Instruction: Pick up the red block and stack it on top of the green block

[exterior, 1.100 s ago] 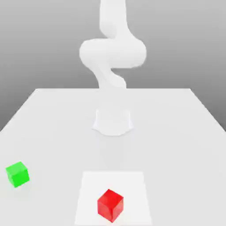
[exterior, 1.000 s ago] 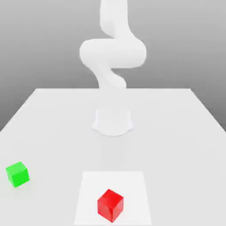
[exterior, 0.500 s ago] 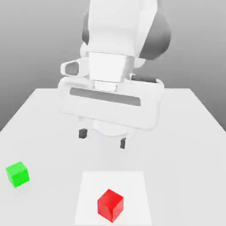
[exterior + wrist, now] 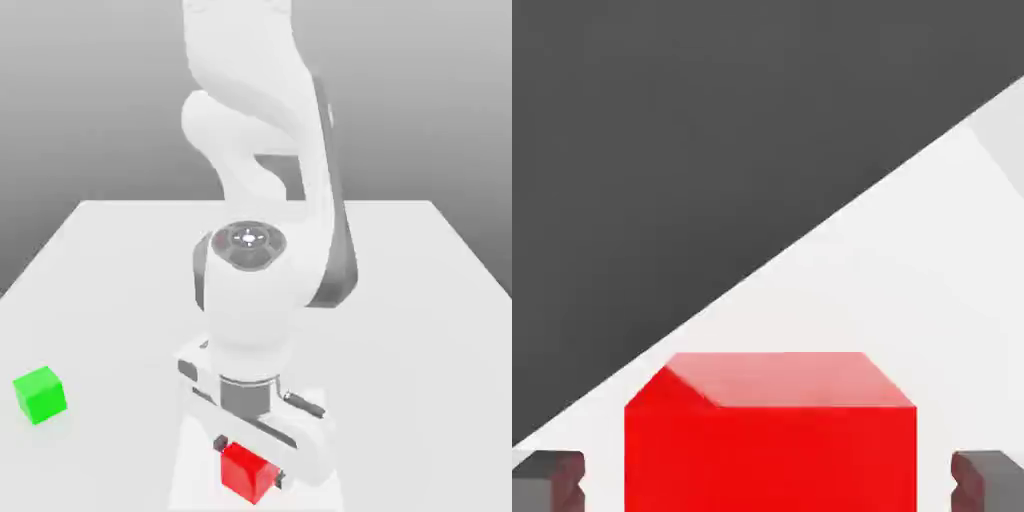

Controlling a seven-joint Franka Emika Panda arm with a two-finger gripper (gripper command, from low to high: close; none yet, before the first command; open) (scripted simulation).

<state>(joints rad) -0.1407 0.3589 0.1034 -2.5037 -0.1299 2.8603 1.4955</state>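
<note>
Gripper (image 4: 250, 460) straddled the red block (image 4: 246, 471), fingers (image 4: 548, 478) just clear of its sides; green block (image 4: 40, 393) sat well apart

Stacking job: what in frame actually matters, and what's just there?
In the job: red block; green block; end effector, straddling the red block.
Just there: pale square patch under the red block; table.

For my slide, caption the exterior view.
Arm lowered over the red block, jaws either side of it; green block sits apart at the view's left.
</note>
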